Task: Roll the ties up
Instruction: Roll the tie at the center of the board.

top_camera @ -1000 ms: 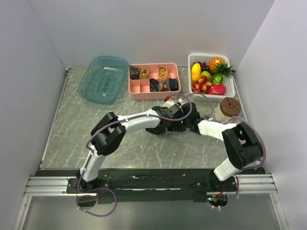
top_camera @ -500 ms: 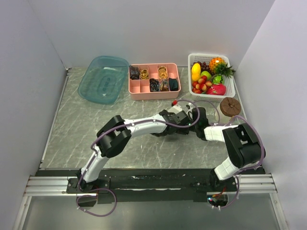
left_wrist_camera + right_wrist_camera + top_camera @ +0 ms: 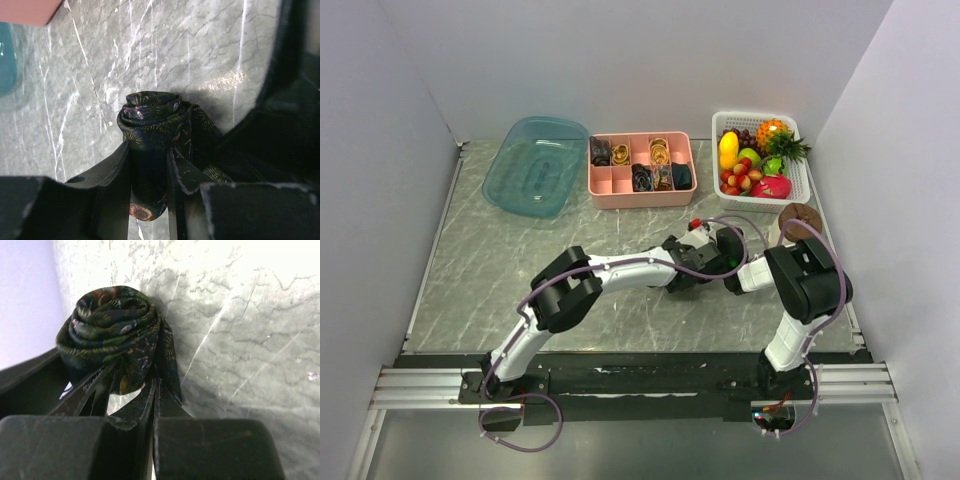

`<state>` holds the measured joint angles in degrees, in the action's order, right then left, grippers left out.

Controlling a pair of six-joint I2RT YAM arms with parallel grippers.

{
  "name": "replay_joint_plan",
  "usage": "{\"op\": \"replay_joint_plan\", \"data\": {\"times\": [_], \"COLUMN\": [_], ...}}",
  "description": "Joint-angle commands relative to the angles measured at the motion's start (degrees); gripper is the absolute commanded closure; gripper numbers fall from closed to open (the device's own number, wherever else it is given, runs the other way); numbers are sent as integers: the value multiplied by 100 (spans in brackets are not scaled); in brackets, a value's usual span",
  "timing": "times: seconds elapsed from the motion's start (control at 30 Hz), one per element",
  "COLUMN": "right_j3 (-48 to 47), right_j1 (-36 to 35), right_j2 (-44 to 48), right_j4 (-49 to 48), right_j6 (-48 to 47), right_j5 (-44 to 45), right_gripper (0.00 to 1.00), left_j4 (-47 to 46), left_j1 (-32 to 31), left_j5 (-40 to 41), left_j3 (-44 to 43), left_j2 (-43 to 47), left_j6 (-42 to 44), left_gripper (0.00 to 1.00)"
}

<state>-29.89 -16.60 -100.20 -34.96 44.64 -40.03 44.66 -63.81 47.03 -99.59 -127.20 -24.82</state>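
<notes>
Rolling appears nearly complete: the dark leaf-patterned fabric tie (image 3: 150, 125) is coiled over the grey marble tabletop (image 3: 470, 270). Left gripper (image 3: 149, 160) clamps the coil; right gripper (image 3: 152, 385), fingers pressed together, touches it. Next: open the left gripper to let go of the coil.

Grey marble table (image 3: 470, 260): teal tub (image 3: 535, 165), pink tray (image 3: 640, 201), fruit basket (image 3: 802, 180), brown disc (image 3: 800, 218)

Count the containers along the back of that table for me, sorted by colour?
Teal tub: 1
Pink divided tray: 1
White basket: 1
Total: 3
</notes>
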Motion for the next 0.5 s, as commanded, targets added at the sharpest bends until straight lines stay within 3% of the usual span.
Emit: {"op": "replay_joint_plan", "data": {"times": [0.0, 0.07, 0.23, 0.47], "right_j3": [27, -8, -52, -26], "right_j1": [25, -1, -63, -63], "right_j2": [-254, -351, -500, -413], "right_j4": [-784, -846, -837, -688], "right_j6": [282, 308, 317, 220], "right_j5": [-242, -251, -163, -110], "right_gripper": [100, 100, 100, 100], "left_j4": [-89, -159, -528, -1495], "left_j1": [-149, -202, -281, -299], "left_j5": [-308, -326, -509, -1045], "left_j3": [-87, -34, 133, 765], "left_j2": [-262, -227, -139, 221], "left_j6": [-6, 12, 65, 162], "left_gripper": [67, 64, 41, 38]}}
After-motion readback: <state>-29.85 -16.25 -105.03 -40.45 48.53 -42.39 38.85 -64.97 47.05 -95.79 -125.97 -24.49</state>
